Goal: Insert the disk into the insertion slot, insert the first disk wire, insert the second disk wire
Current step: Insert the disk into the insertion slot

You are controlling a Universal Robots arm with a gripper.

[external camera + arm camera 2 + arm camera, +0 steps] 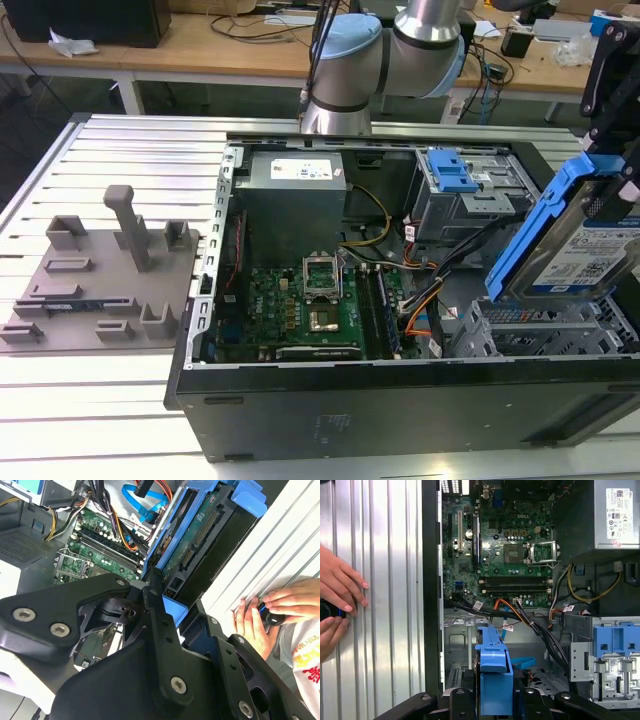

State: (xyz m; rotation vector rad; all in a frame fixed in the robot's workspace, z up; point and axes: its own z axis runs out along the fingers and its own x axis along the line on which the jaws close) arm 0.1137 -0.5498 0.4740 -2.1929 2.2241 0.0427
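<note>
Disk (580, 255): flat silver drive w/ white printed label, framed by a bright blue plastic caddy. In the exterior view it hangs tilted, top leaning toward that view's right, just above the insertion slot (545, 335), a grey perforated sheet-metal bay in the near corner of the open PC case (400, 400) on that view's right. Gripper (612, 185) has its jaws clamped on the caddy's sides. In the second wrist view the black fingers (156, 615) flank the blue frame, w/ the disk's green circuit-board underside and connector row facing the camera. In the first wrist view the disk is seen edge-on as a narrow blue strip above the case floor. Hard to tell: the disk's far side is cut off at the exterior view's right edge, its bottom edge meets the slot's top rail in line of sight, so contact vs. gap can't be judged. In the second wrist view the gripper body covers part of the disk's upper end. Loose orange cables (425, 300) lie between motherboard (300, 300) and slot. A person's hands (337, 605) rest on the ribbed table (130, 150) by the case, around a small dark object, mostly covered.
</note>
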